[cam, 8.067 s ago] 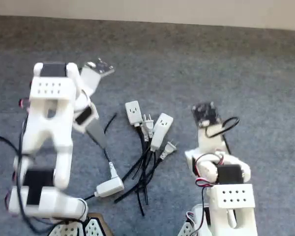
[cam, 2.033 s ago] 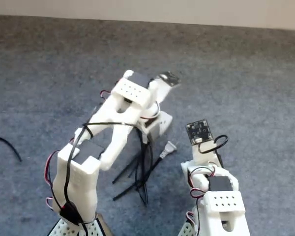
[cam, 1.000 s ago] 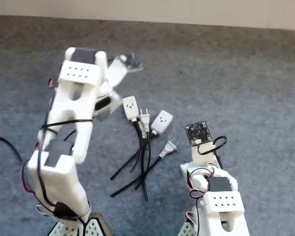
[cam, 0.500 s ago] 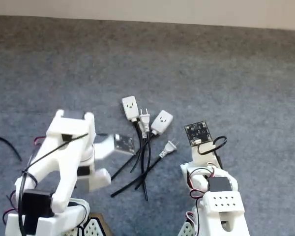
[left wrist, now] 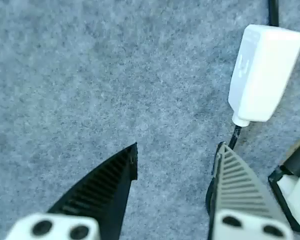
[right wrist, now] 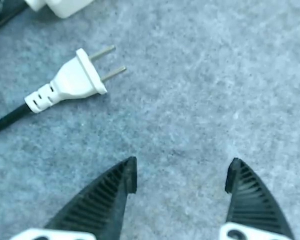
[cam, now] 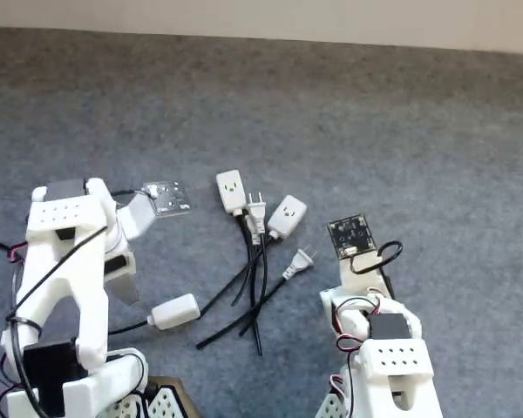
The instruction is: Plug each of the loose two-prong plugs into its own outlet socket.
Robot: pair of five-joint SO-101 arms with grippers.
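- The step in hand looks like pairing one socket with one plug: the left hand (left wrist: 177, 152) takes the near socket (left wrist: 265, 72), the right hand (right wrist: 182, 167) the loose plug (right wrist: 72, 80)
- To do it well, the left hand should shift sideways until the socket body sits between its fingers, not beyond one tip, then close across the narrow sides so the slotted face is left uncovered
- The right hand should grip the plug on its ribbed body behind the prongs, leaving both prongs free and straight for lining up with the slots
- The dark cords (cam: 244, 305) cross each other, so a slow lift is wise; a tug could drag the neighbours
- Left hand: fingers apart and empty, pointing down at bare surface (cam: 418, 131), with the near socket just beyond its grey finger and the cord end nearest that tip
- Right hand: fingers wide apart, holding nothing, low over the surface, with the plug lying ahead and off to one side, prongs flat
- A second plug (cam: 257, 209) lies between the upper socket (cam: 230, 192) and the angled socket (cam: 287, 216), all unplugged, mid-surface between the arms
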